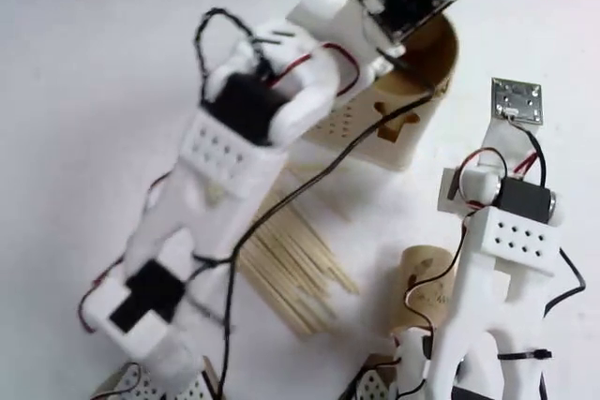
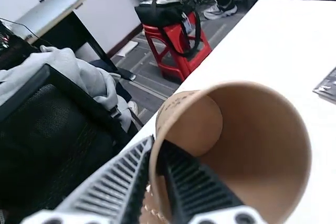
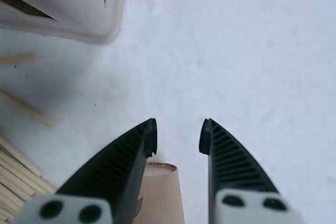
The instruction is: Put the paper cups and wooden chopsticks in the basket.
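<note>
The high view looks down over the table (image 1: 84, 63); both wrist views sit low and close, sharing it.

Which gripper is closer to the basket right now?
Left. The left gripper holds a paper cup right at the basket; the right gripper hovers open over the table, off to its side.

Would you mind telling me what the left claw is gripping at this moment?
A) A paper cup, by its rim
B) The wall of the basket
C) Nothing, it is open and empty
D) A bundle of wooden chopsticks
A: in the left wrist view the left claw is closed over the rim of the paper cup, one side inside the cup's wall and the other outside.
</note>
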`<state>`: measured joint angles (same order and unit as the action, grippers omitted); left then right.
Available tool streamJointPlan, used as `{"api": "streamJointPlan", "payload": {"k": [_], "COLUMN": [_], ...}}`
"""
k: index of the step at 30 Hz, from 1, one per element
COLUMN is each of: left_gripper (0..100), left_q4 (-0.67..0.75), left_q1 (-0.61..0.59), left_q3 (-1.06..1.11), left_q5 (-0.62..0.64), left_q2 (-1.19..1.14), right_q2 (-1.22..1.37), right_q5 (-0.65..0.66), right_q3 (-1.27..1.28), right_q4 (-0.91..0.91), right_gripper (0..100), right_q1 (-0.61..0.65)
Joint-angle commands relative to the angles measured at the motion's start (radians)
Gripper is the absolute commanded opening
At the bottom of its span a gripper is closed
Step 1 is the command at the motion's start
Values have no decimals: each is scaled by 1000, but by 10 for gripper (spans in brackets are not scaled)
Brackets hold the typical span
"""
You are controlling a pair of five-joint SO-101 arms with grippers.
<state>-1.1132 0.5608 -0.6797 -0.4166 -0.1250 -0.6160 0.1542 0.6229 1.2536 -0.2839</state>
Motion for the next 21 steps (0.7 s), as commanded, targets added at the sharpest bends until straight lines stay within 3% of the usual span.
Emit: {"api": "streamJointPlan", "payload": {"k": [1, 7, 13, 21], "left_gripper": [23, 41, 205, 207], "left_q4": [11, -20, 25, 178], "left_q1": [18, 18, 10, 5], "left_q3": [-115, -117, -115, -115], "left_q5": [14, 14, 31, 86], "left_q2": [-82, -99, -107, -145], "right_q2": [-18, -18, -25, -25], "right_q5": [-8, -6, -3, 0], "right_q3": [-3, -3, -3, -3], "right_q4": [-12, -13, -12, -10], "right_gripper": [144, 144, 144, 144], "right_q1": [-10, -10, -10, -10]}}
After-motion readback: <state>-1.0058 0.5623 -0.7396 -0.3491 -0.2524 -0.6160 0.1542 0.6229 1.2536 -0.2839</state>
